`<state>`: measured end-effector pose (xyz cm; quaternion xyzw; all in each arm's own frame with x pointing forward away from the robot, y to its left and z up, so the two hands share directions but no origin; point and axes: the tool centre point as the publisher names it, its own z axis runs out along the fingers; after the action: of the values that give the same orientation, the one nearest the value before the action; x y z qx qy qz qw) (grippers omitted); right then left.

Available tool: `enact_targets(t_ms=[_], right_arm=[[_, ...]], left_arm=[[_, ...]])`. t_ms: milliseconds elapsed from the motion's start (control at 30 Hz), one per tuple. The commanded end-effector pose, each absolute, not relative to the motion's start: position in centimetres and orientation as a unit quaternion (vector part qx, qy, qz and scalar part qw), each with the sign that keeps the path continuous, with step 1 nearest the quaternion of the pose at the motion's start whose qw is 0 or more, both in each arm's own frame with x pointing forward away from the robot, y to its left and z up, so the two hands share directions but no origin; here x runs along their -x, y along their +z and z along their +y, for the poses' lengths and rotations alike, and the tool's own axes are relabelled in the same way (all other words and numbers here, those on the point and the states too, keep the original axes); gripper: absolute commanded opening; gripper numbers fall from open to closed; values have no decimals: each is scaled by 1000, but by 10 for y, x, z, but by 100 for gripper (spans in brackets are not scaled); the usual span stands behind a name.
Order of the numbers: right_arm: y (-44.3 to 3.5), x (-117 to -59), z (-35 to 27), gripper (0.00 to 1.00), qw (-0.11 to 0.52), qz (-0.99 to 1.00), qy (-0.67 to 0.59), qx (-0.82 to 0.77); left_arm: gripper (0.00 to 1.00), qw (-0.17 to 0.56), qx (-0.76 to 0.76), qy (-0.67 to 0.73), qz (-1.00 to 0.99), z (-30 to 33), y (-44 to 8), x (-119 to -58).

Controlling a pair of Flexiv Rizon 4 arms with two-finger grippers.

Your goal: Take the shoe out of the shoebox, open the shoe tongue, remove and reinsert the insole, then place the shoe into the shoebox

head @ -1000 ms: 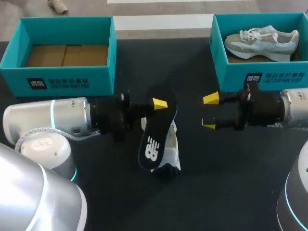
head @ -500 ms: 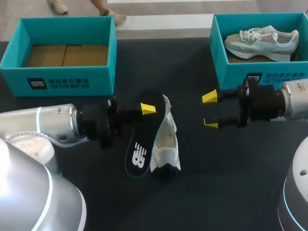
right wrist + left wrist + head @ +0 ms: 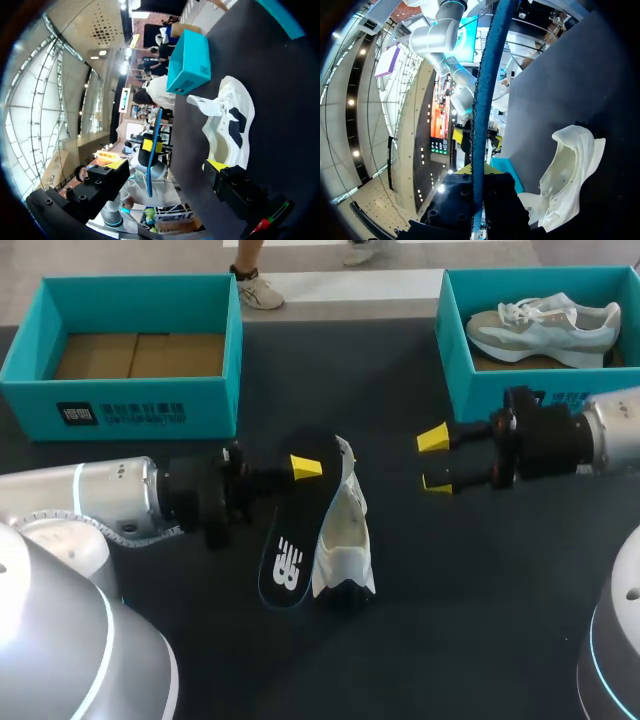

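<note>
**A:** What is seen nearest, and which step is judged to be in hand?

**B:** The black insole (image 3: 293,535) is seen out of the white shoe (image 3: 346,530). It is clamped at its upper end in the left gripper (image 3: 303,472), with its lower end hanging just beside the shoe. In the left wrist view it is seen edge-on (image 3: 487,90), running out from between the fingers. The shoe is left lying on the dark table (image 3: 450,640), its opening turned toward the insole. Removal is therefore judged done, and reinsertion is judged to be the step in hand.

**A:** And the other arm?

**B:** The right gripper (image 3: 435,461) is held near the shoe but not touching it. Its yellow tips are spread apart and nothing is held between them.

**A:** What is called for next?

**B:** The insole's end would need to be lined up with the shoe's opening and slid in. The shoe would probably need to be steadied by the right gripper.

**A:** Farther back?

**B:** An empty teal shoebox (image 3: 140,405) is seen on the left. A second shoebox (image 3: 470,380) on the right is occupied by a grey-and-white sneaker (image 3: 545,325).
</note>
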<state>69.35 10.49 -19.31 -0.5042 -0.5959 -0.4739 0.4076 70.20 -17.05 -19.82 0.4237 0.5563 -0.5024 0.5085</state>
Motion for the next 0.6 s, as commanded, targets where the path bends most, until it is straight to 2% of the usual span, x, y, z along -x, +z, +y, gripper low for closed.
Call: enact_targets(t_ms=[33,200,600], right_arm=[[-179,-688,112,100,216,-812,-445,311],[-176,-678,113,100,162,-856,-435,227],[-175,-677,114,100,170,-863,-416,231]], left_arm=[[0,510,-423,-502,556,-172,-199,-702],[0,510,-423,-502,556,-172,-199,-702],[0,510,-423,-502,556,-172,-199,-702]])
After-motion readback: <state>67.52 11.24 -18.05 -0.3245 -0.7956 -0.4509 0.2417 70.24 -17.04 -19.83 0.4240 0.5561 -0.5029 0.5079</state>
